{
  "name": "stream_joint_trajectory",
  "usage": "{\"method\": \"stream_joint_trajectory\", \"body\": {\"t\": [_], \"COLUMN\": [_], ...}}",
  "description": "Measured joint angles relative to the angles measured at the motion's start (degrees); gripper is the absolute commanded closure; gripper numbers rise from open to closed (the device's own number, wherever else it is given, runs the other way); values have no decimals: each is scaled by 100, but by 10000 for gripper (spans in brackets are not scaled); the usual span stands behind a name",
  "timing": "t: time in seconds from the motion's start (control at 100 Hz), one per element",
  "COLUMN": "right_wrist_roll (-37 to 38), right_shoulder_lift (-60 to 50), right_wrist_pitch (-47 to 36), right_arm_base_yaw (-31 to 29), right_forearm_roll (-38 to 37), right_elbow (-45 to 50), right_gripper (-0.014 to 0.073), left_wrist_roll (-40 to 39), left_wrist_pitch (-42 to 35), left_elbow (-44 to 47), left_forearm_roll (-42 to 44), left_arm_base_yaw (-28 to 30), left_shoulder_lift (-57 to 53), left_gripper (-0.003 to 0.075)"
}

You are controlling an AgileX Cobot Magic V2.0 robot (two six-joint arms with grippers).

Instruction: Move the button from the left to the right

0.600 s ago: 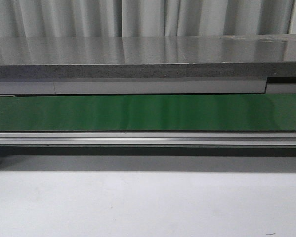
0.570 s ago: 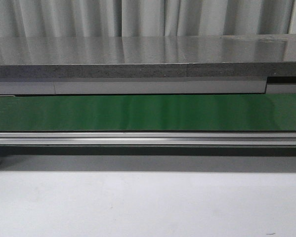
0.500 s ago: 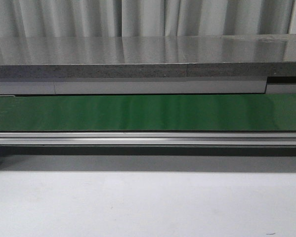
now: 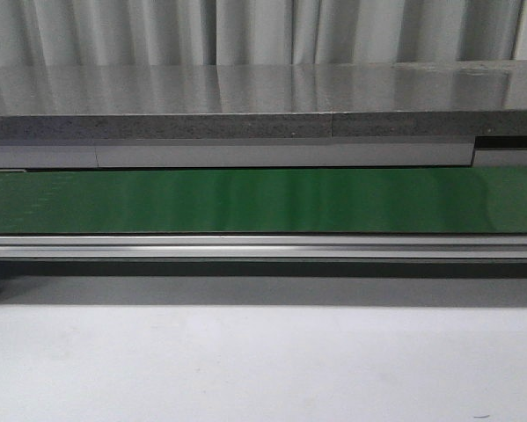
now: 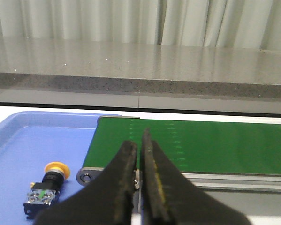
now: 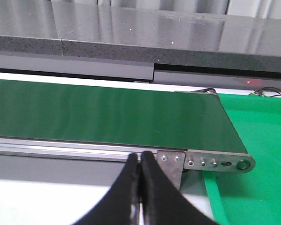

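The push-button switch (image 5: 46, 186) lies on its side in the blue tray (image 5: 18, 140), beside the green conveyor belt (image 5: 201, 145). Left gripper (image 5: 139, 152) and right gripper (image 6: 140, 161) are both pressed together, empty. Pickup not yet begun; the left gripper must spread and reach for the switch.

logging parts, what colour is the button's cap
Yellow-orange cap on the button, seen best in the left wrist view.
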Motion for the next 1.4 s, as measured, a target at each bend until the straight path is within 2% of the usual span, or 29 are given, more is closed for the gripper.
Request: {"method": "stream_joint_trajectory", "body": {"t": [0.18, 0.41, 0.67, 0.81, 1.23, 1.32, 1.37, 1.4], "right_wrist_roll": [0, 0, 0, 0, 0, 0, 0, 0], "right_shoulder_lift": [0, 0, 0, 0, 0, 0, 0, 0], "right_wrist_pitch": [0, 0, 0, 0, 0, 0, 0, 0], "right_arm_base_yaw": [0, 0, 0, 0, 0, 0, 0, 0], "right_forearm_roll": [0, 0, 0, 0, 0, 0, 0, 0], "right_elbow": [0, 0, 0, 0, 0, 0, 0, 0], "right_gripper": [662, 662, 662, 662, 662, 662, 662, 662], "left_wrist_roll": [0, 0, 0, 0, 0, 0, 0, 0], "left_wrist_pitch": [408, 1033, 2887, 3646, 4059, 4086, 4112, 4114], "left_elbow": [-139, -1190, -2704, -3355, -3609, -3609, -3609, -3609], "left_forearm_roll": [-276, -308, -108, -72, -152, -161, -161, -161], "left_arm_base_yaw": [0, 0, 0, 0, 0, 0, 0, 0], "left_shoulder_lift": [13, 596, 1917, 2636, 3626, 3658, 3658, 3658], "left_gripper": [715, 715, 715, 715, 712, 645, 562, 483]}}
